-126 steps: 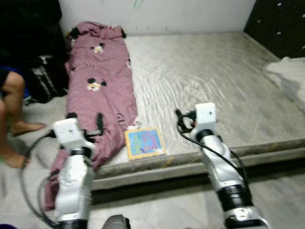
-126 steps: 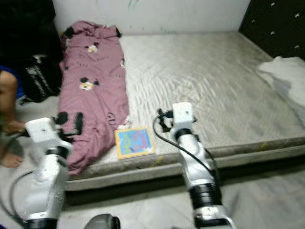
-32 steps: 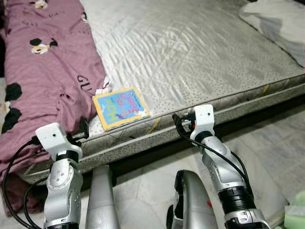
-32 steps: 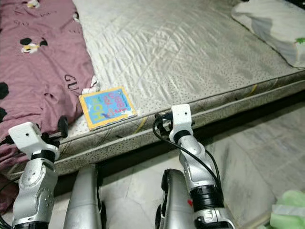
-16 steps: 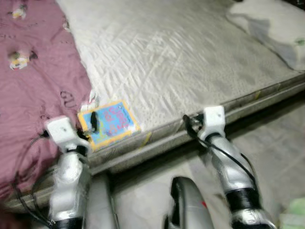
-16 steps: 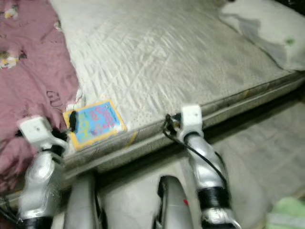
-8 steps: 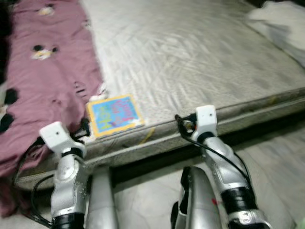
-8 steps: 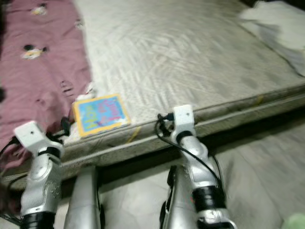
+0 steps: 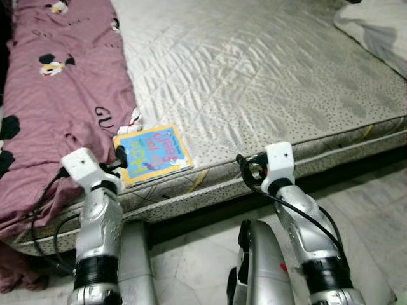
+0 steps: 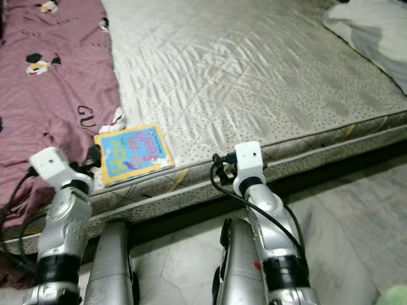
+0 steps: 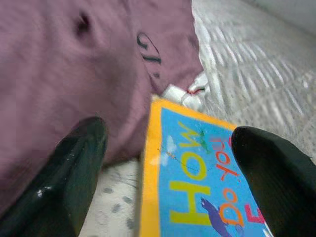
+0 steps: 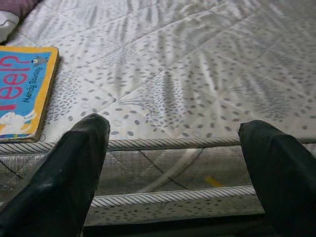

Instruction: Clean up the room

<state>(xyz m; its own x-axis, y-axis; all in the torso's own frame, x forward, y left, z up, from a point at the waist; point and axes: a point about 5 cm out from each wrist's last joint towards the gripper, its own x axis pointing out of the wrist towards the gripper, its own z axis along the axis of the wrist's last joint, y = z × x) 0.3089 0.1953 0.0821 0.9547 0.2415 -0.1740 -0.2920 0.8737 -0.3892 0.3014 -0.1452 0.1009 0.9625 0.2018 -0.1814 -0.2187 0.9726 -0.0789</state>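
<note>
A blue picture book (image 9: 151, 154) with a yellow border lies flat near the front edge of the grey quilted mattress (image 9: 254, 70), beside a maroon cartoon-print blanket (image 9: 57, 95). My left gripper (image 9: 120, 156) hovers open at the book's near left corner; in the left wrist view the book (image 11: 197, 182) lies between the spread fingers (image 11: 64, 182). My right gripper (image 9: 245, 170) is open over the mattress edge, to the right of the book (image 12: 22, 91), with nothing between its fingers.
A white pillow (image 9: 375, 28) rests at the mattress's far right corner. The blanket hangs over the bed's left front edge toward the tiled floor (image 9: 369, 197). My two silver legs (image 9: 261, 267) stand close to the bed frame.
The camera shifted and steadied. My left gripper has reached forward, and its fingers now stand over the book's near corner. The right arm holds about the same place.
</note>
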